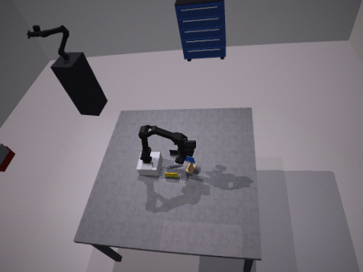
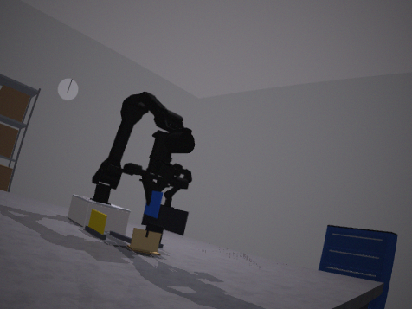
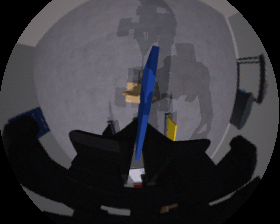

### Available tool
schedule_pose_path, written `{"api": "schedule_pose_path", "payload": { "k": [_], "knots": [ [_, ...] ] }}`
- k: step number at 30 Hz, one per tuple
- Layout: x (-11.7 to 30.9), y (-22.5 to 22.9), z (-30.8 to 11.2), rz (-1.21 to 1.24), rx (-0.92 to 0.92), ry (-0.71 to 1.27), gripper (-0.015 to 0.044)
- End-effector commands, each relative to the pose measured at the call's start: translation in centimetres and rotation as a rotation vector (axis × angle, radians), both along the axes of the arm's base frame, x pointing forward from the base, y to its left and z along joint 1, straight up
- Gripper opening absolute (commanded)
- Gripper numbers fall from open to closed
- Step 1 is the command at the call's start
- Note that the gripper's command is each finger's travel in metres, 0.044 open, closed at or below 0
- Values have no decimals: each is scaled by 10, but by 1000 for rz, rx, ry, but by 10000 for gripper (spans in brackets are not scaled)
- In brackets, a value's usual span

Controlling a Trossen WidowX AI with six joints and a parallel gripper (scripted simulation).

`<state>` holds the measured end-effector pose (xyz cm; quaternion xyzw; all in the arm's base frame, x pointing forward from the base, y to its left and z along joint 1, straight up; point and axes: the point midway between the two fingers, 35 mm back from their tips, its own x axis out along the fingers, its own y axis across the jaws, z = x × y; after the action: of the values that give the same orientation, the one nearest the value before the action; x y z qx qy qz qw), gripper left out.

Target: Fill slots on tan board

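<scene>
Wrist and exterior views show the gripper clamped on the blue board, its fingers closed onto it and the board held up off the table. Below the gripper and near it stands the tan board, apart from the blue one in the exterior view. Farther out, toward the white base block, the yellow board stands in its dark holder.

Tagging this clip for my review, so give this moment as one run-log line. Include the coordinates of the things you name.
gripper [image 3: 139, 121]: shut on blue board [image 2: 153, 204] [image 3: 147, 100] | tan board [image 2: 145, 241]: slot unfilled | yellow board [image 1: 171, 175] [image 2: 98, 222] [image 3: 171, 129]: in holder
</scene>
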<state>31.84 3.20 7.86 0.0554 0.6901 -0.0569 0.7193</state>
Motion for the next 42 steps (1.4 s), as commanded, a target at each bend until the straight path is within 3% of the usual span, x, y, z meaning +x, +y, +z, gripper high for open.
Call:
{"api": "schedule_pose_path", "payload": {
  "k": [1, 10, 42],
  "knots": [
    [4, 1, -4, -22, 2, 9, 0],
    [5, 1, -26, -22, 2, 9, 0],
    [6, 1, -35, -22, 2, 9, 0]
  ]
}}
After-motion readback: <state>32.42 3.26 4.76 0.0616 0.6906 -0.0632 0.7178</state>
